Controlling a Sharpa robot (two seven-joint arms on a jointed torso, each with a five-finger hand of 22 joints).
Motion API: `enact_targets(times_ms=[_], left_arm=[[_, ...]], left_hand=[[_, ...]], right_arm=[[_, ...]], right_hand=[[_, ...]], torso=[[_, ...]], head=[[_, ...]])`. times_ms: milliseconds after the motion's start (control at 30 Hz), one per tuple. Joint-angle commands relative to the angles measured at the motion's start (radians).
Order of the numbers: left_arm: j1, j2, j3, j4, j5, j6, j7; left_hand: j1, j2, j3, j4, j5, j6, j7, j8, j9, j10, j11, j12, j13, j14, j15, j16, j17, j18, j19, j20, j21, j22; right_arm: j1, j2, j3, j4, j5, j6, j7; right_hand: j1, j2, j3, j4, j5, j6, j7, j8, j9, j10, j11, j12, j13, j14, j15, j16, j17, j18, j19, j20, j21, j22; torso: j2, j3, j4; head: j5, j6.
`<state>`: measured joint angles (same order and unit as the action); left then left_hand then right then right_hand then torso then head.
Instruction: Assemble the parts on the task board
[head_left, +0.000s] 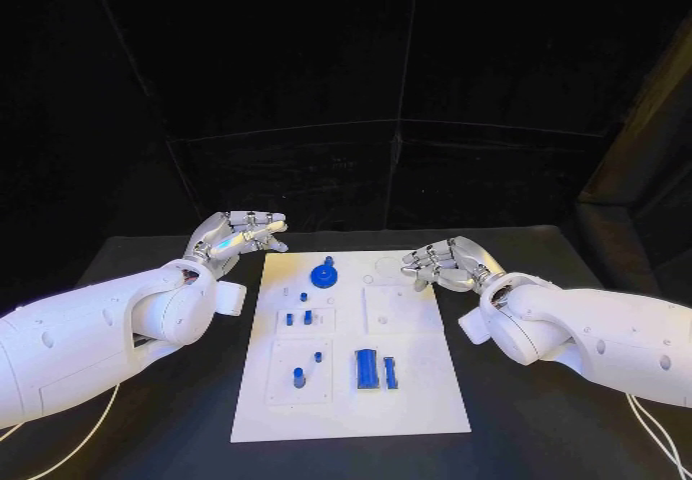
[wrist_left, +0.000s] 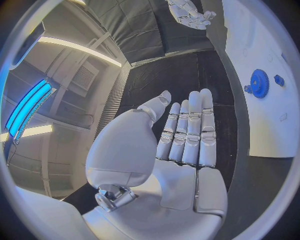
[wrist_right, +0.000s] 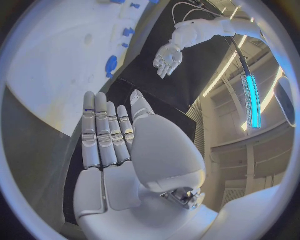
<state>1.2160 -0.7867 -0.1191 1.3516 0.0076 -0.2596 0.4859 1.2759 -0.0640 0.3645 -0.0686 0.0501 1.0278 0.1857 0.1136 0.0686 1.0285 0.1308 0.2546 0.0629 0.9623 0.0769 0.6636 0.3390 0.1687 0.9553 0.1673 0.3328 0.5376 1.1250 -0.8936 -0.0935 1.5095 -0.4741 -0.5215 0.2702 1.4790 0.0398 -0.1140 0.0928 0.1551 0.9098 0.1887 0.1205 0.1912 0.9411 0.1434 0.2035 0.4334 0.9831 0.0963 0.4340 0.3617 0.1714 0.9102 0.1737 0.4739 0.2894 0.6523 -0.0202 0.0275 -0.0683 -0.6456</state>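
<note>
Matt white task board carries glossy blue plastic parts on a black matt table; the hands' fingers gleam metallic silver.

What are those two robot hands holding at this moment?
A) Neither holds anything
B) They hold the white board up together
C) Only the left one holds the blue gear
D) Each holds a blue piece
A: the left robot hand and right robot hand both show bare palms, while the blue gear lies on the white board.
</note>
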Motion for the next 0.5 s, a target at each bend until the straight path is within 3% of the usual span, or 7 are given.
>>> enact_targets(times_ms=[33,200,233,300,333,467,500], left_arm=[[0.001,0.009,0.001,-0.015,0.034,-0.002,0.03],[0.001,0.027,0.001,-0.04,0.046,-0.012,0.036],[-0.001,0.023,0.0,-0.035,0.02,-0.004,0.008],[-0.002,0.023,0.001,-0.034,0.02,-0.006,0.008],[-0.003,0.023,0.002,-0.032,0.02,-0.01,0.008],[-0.015,0.022,0.01,-0.014,0.018,-0.046,0.01],[-0.022,0.021,0.015,-0.003,0.017,-0.068,0.011]], left_hand=[[0.004,0.018,0.006,0.01,-0.002,0.006,0.004,-0.006,-0.002,-0.004,0.01,-0.02,-0.001,-0.021,0.015,-0.09,-0.045,-0.005,-0.048,0.016,-0.053,-0.039],[0.013,0.012,-0.009,0.013,-0.003,0.001,0.011,-0.03,-0.002,0.001,0.025,-0.08,-0.001,-0.031,0.052,-0.283,-0.146,0.006,-0.155,0.07,-0.184,-0.147],[-0.377,0.064,-0.113,0.069,-0.05,-0.308,-0.053,-0.114,-0.069,-0.309,-0.025,-0.126,-0.063,-0.313,0.012,-0.38,-0.194,-0.05,-0.391,-0.007,-0.219,-0.255],[-0.383,0.064,-0.117,0.069,-0.05,-0.315,-0.05,-0.114,-0.069,-0.315,-0.024,-0.134,-0.063,-0.315,0.014,-0.401,-0.206,-0.05,-0.399,-0.003,-0.229,-0.268],[-0.411,0.064,-0.126,0.069,-0.05,-0.338,-0.053,-0.114,-0.069,-0.338,-0.026,-0.14,-0.063,-0.335,0.011,-0.414,-0.213,-0.05,-0.418,-0.006,-0.234,-0.279],[-0.539,0.064,-0.162,0.069,-0.05,-0.44,-0.073,-0.114,-0.069,-0.439,-0.042,-0.157,-0.063,-0.427,-0.002,-0.452,-0.232,-0.061,-0.496,-0.029,-0.249,-0.318],[-0.578,0.064,-0.173,0.069,-0.05,-0.471,-0.079,-0.114,-0.069,-0.471,-0.047,-0.163,-0.063,-0.456,-0.006,-0.463,-0.238,-0.066,-0.521,-0.036,-0.254,-0.33]], right_arm=[[0.006,0.029,0.01,-0.042,0.187,0.064,0.177],[0.009,0.088,0.021,-0.13,0.229,0.088,0.214],[0.007,0.079,0.019,-0.112,0.137,0.038,0.124],[0.006,0.079,0.019,-0.111,0.139,0.036,0.125],[0.005,0.08,0.02,-0.109,0.143,0.032,0.126],[-0.004,0.083,0.028,-0.09,0.179,0.002,0.14],[-0.009,0.086,0.033,-0.079,0.201,-0.017,0.148]], right_hand=[[0.0,0.005,-0.004,-0.018,-0.007,0.009,0.007,-0.02,-0.019,0.006,0.011,-0.026,-0.062,-0.032,0.017,-0.071,-0.064,-0.015,-0.01,0.021,-0.062,-0.041],[-0.043,0.039,-0.025,-0.106,-0.003,0.047,0.009,-0.057,-0.09,0.069,0.015,-0.091,-0.271,0.065,0.028,-0.255,-0.252,0.015,0.077,0.053,-0.213,-0.153],[-0.468,-0.04,0.018,-0.093,-0.049,-0.245,-0.049,-0.12,-0.115,-0.24,-0.033,-0.121,-0.304,-0.257,-0.009,-0.296,-0.272,-0.046,-0.227,-0.016,-0.28,-0.186],[-0.48,-0.04,0.018,-0.093,-0.049,-0.248,-0.051,-0.12,-0.12,-0.24,-0.034,-0.125,-0.317,-0.257,-0.012,-0.307,-0.283,-0.046,-0.227,-0.017,-0.291,-0.193],[-0.512,-0.04,0.02,-0.093,-0.051,-0.267,-0.055,-0.12,-0.191,-0.262,-0.037,-0.127,-0.324,-0.278,-0.014,-0.313,-0.287,-0.046,-0.246,-0.021,-0.298,-0.197],[-0.656,-0.04,0.033,-0.093,-0.067,-0.362,-0.074,-0.12,-0.191,-0.363,-0.053,-0.203,-0.341,-0.383,-0.026,-0.332,-0.362,-0.058,-0.345,-0.044,-0.325,-0.212],[-0.698,-0.04,0.036,-0.093,-0.071,-0.389,-0.08,-0.12,-0.191,-0.392,-0.057,-0.203,-0.346,-0.413,-0.096,-0.337,-0.362,-0.063,-0.373,-0.05,-0.332,-0.215]], torso=[[0.0,0.0004,0.0003],[0.002,-0.0019,0.0011],[0.0,-0.0006,0.0002],[-0.001,-0.0003,-0.0001],[-0.003,0.0001,-0.0007],[-0.021,0.0035,-0.0053],[-0.032,0.0056,-0.0081]], head=[[0.0,0.021],[-0.002,0.044],[-0.002,0.035],[-0.001,0.035],[0.0,0.036],[0.012,0.037],[0.019,0.038]])
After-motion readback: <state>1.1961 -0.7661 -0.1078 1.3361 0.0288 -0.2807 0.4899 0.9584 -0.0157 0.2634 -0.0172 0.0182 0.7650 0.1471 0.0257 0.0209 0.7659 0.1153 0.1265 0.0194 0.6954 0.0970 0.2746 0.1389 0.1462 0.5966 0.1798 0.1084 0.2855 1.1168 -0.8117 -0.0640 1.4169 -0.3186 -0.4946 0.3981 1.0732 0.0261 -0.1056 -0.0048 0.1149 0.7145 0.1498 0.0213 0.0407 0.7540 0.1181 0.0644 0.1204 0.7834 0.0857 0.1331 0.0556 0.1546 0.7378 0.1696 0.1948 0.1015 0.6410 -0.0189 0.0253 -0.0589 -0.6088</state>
